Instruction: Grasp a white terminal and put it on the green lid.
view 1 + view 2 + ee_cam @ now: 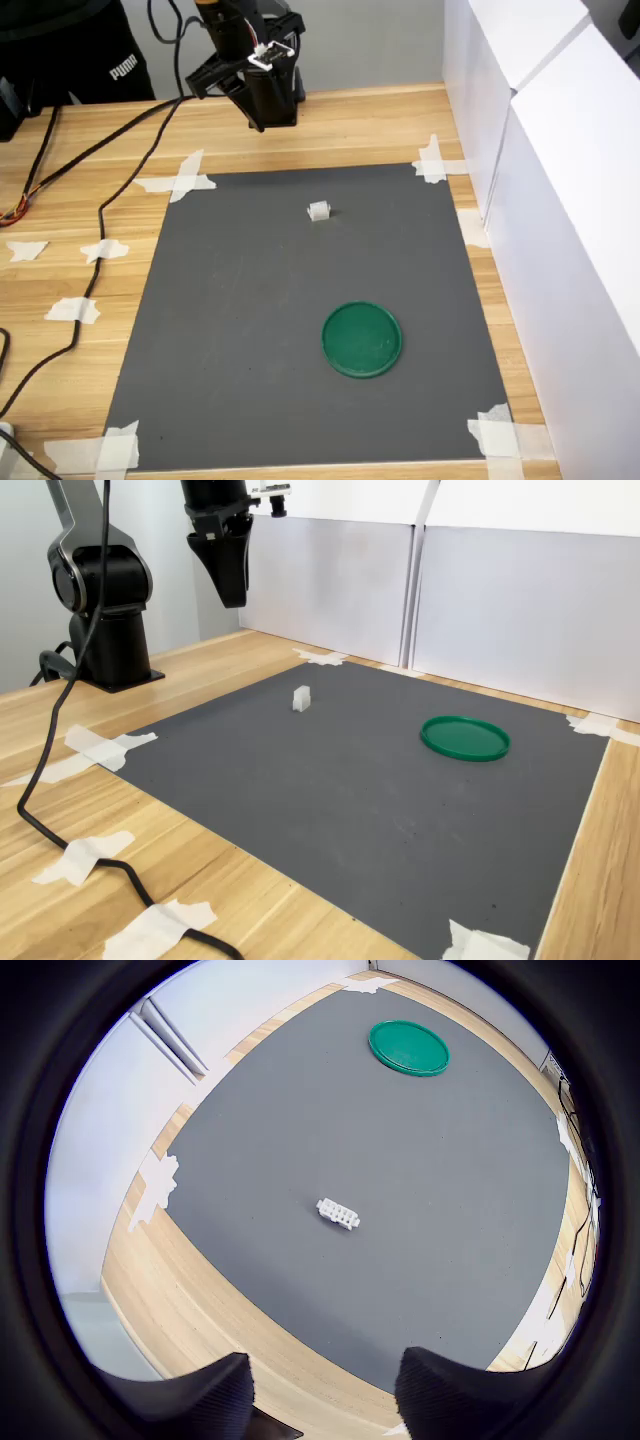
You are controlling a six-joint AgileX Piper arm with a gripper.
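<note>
Parted wide and empty, the black gripper [325, 1385] is held above the wooden table beside the dark grey mat [420, 1180], beyond whose near edge the tiny white ribbed plastic terminal [338, 1213] is seen, long axis askew, well short of the flat round dark-green lid [408, 1047].

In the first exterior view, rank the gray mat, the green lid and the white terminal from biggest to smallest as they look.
1. gray mat
2. green lid
3. white terminal
The gaps are wide, so nearness to the camera does not affect the order.
</note>
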